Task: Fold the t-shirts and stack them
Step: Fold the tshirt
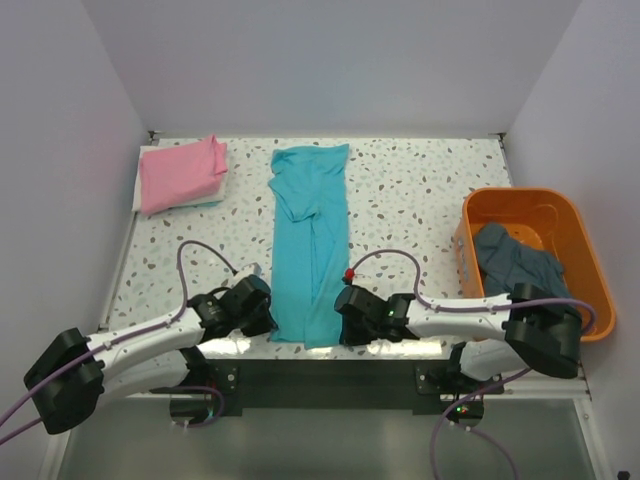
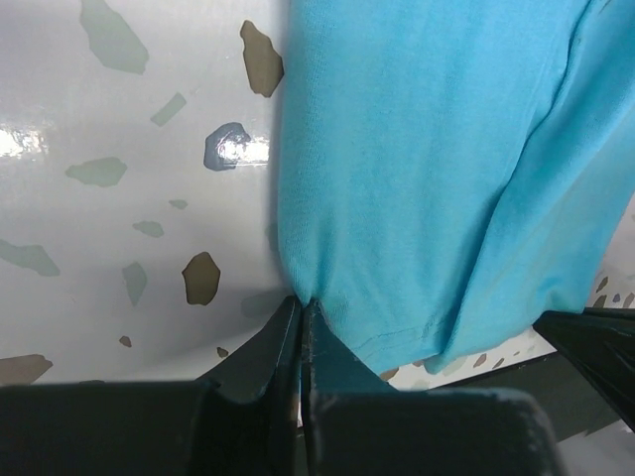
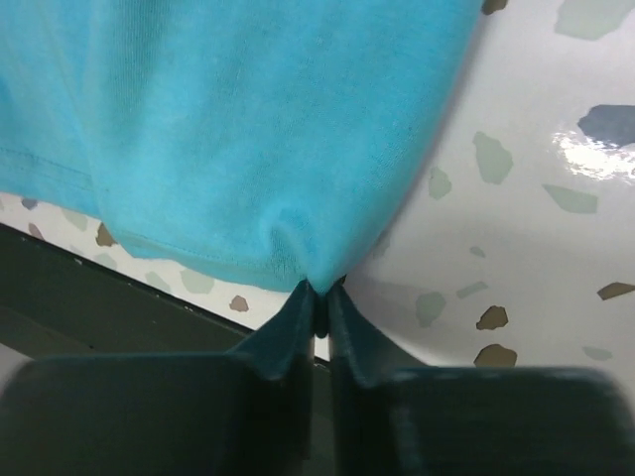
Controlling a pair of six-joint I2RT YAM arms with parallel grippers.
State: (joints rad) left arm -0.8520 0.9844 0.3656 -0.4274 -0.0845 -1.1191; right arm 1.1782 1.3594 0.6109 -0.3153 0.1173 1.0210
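Observation:
A turquoise t-shirt [image 1: 310,250] lies folded into a long narrow strip down the middle of the table, collar at the far end. My left gripper [image 1: 268,318] is shut on its near left hem corner [image 2: 310,288]. On the near right hem corner [image 3: 316,273] my right gripper [image 1: 345,318] is shut, pinching the cloth [image 3: 322,291] between its tips. A folded pink t-shirt [image 1: 180,172] rests at the far left. A dark grey-blue t-shirt [image 1: 515,258] lies crumpled in the orange tub [image 1: 575,225].
The orange tub stands at the table's right edge, beside my right arm. The pink shirt sits on something white [image 1: 142,192]. The table's near edge [image 3: 149,288] runs just under both grippers. Grey walls close in the back and sides.

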